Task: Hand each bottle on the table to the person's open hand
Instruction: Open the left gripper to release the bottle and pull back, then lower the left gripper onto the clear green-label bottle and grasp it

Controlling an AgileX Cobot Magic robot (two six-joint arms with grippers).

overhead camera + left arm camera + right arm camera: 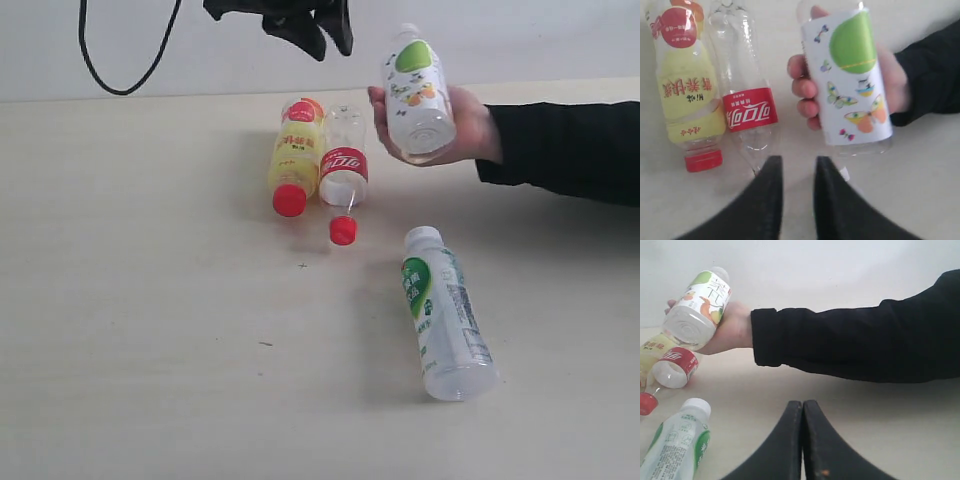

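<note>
The person's open hand [472, 128] has closed round a white-capped, green-white labelled bottle [418, 92] and holds it tilted above the table [150, 300]. My left gripper [332, 48] is closing just left of it, nearly shut and empty [797, 167]. The yellow bottle [296, 155] and the clear red-label bottle [343, 165] lie side by side below that gripper. Another white-capped bottle [445, 315] lies at the front right. My right gripper [803, 405] is shut on nothing, well above the table near the black sleeve [865, 340]; the exterior view does not show it.
A red cap [343, 230] is screwed onto the red-label bottle's mouth. A black cable [110, 85] hangs against the back wall at the far left. The sleeved forearm [570, 150] stretches in from the right edge.
</note>
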